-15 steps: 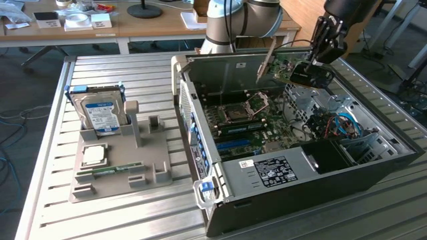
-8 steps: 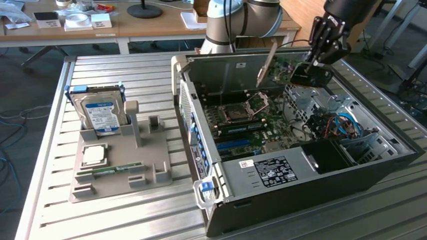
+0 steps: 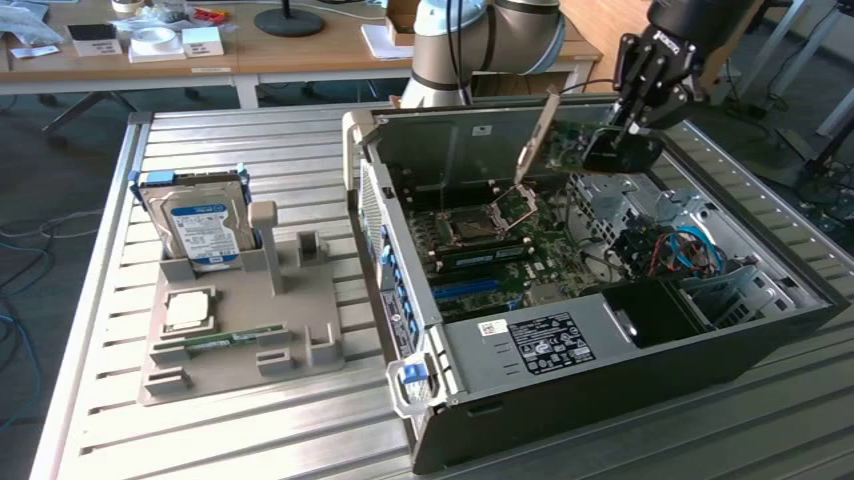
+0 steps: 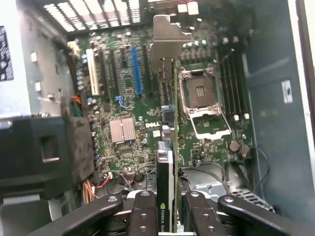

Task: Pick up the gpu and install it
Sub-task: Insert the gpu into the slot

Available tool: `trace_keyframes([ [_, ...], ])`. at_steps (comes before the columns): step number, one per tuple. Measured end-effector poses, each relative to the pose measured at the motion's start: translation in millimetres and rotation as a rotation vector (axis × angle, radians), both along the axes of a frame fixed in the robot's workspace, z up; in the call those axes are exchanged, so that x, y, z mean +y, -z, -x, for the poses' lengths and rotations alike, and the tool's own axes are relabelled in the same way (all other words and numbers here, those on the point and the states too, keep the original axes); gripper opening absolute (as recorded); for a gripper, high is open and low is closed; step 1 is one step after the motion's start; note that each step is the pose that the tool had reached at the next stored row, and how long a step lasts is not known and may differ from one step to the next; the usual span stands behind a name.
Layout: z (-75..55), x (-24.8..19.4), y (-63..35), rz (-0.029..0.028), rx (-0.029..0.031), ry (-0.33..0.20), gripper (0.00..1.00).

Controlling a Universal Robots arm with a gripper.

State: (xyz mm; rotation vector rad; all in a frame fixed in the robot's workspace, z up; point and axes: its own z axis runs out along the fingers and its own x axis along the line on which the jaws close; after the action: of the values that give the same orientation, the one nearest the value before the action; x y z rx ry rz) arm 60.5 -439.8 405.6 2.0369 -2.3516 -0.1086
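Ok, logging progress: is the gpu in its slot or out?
Out: the tool holds the gpu in the air above the motherboard.

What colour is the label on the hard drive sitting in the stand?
The label is blue and white, clearest in the exterior view.

— How much of the gpu (image 3: 567, 142) above the computer case (image 3: 641, 390) is covered?
— One end sits behind the gripper (image 3: 622, 150). In the wrist view the fingers (image 4: 142, 215) clamping it run off the picture's edge, and the gpu's printed name is cut after a few letters.
— The label (image 3: 541, 342) inside the case?
— Too small to read. Beside the case, the hard drive's (image 3: 200, 225) lower part hides in its grey stand (image 3: 254, 335); beyond the case, the arm (image 3: 461, 40) is cut off.
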Motion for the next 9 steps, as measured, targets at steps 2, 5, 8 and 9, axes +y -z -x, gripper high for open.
trace_keyframes([
  [2,0.0,0.0,0.2,0.0,0.0,-0.035,0.27],
  [5,0.0,0.0,0.2,0.0004,0.0,-0.068,0.27],
  [8,0.1,0.2,0.4,0.0004,-0.0003,-0.073,0.27],
  [9,0.4,0.3,0.6,0.0005,-0.0038,-0.075,0.27],
])
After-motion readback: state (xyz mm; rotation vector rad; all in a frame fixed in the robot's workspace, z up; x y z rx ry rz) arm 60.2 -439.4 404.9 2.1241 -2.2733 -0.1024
